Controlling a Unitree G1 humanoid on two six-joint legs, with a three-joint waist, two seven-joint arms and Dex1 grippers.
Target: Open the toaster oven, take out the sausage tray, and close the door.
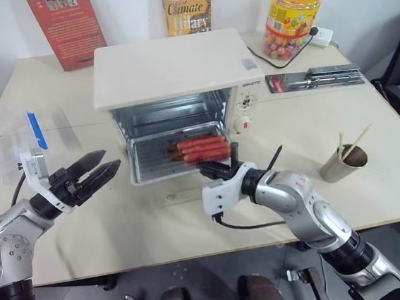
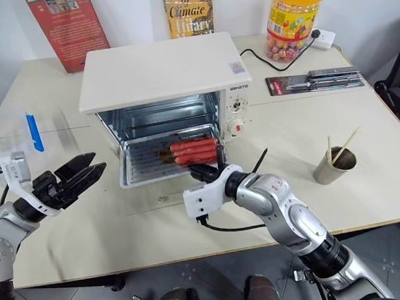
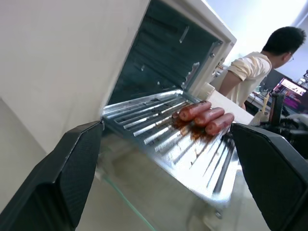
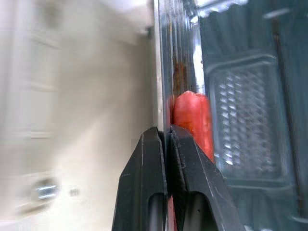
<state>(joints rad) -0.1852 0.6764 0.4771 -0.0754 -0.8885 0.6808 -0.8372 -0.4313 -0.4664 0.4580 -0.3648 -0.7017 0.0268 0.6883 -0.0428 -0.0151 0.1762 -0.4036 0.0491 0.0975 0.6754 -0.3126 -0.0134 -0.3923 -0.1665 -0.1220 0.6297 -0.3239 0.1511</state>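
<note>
The shallow ridged silver metal sausage tray [image 1: 176, 154] with three glossy red sausages juts halfway from the boxy cream-white toaster oven [image 1: 171, 68]. Right gripper [image 1: 216, 168] pinches its front rim; left gripper [image 1: 99, 168] spread wide, empty.

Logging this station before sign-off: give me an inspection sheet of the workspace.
Surface: beige table.
Job's things: toaster oven, door folded down flat; sausage tray half out.
Clutter: clear box, candy jar, metal cup, two books, black tray.
Grippers: left gripper open, empty; right gripper shut on the tray's rim.
Cables: black cord to a wall plug.
Surroundings: seated person.
</note>
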